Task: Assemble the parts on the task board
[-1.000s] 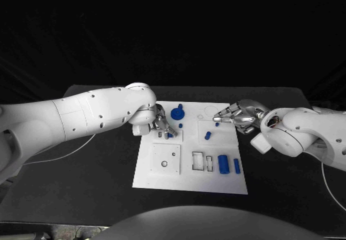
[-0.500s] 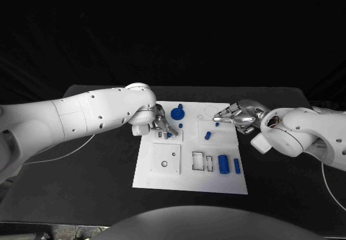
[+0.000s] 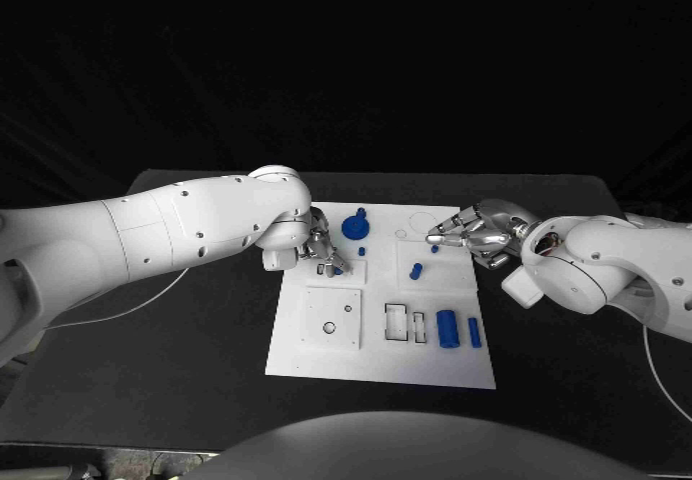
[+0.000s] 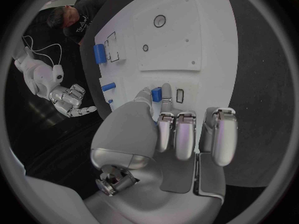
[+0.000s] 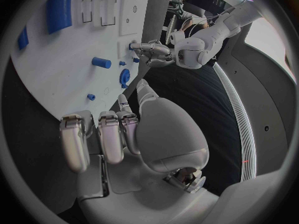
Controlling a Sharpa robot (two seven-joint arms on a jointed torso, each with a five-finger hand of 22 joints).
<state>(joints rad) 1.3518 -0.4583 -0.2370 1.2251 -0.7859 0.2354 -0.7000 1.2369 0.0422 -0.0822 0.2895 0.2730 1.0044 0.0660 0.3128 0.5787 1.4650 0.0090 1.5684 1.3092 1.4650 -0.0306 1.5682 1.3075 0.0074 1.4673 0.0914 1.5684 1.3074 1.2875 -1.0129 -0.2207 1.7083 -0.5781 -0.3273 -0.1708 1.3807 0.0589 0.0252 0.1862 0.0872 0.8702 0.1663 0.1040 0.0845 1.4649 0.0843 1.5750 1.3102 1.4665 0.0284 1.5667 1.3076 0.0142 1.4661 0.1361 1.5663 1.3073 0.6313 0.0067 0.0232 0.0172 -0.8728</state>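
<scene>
- Head view: the left robot hand (image 3: 315, 248) is over the far left part of the task board (image 3: 384, 352), and its fingertips pinch a small blue part (image 3: 336, 268) just above a slot there.
- The right robot hand (image 3: 473, 232) is at the far right edge of the board with the fingers curled in; it holds nothing that I can see.
- On the board stand a blue gear-like part (image 3: 355, 227) near the far edge, a short blue peg (image 3: 415, 270) in the middle, and two blue cylinders, a thicker one (image 3: 447, 328) and a thinner one (image 3: 475, 332), side by side near the right edge. The board lies on the black surface (image 3: 188, 350).
- Left wrist view: the left robot hand (image 4: 168, 134) holds the small blue part (image 4: 156, 94) between the thumb and a finger, beside a small rectangular slot (image 4: 180, 95) of the board (image 4: 181, 40). The other fingers are bent in.
- Right wrist view: the right robot hand (image 5: 118, 134) has its fingers curled over the board's edge (image 5: 44, 84) and nothing is between them. The short blue peg (image 5: 101, 62) and the thicker cylinder (image 5: 59, 7) lie on the board further away.
</scene>
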